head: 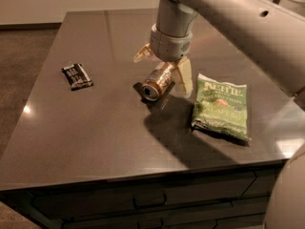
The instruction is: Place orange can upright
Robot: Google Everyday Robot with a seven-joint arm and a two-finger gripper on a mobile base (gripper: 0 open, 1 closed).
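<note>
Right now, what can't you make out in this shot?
Camera view, the only one:
- orange can: lies on its side; its far end is hidden behind the gripper, which hangs open over it. Whether a finger touches the can: cannot tell.
- black wrapper: print too small to read.
- arm: cut off by the top and right edges.
- green chip bag: small print blurred.

The orange can [156, 81] lies on its side, silvery end frontward, straddled by the wide-spread hand [162, 72].
</note>
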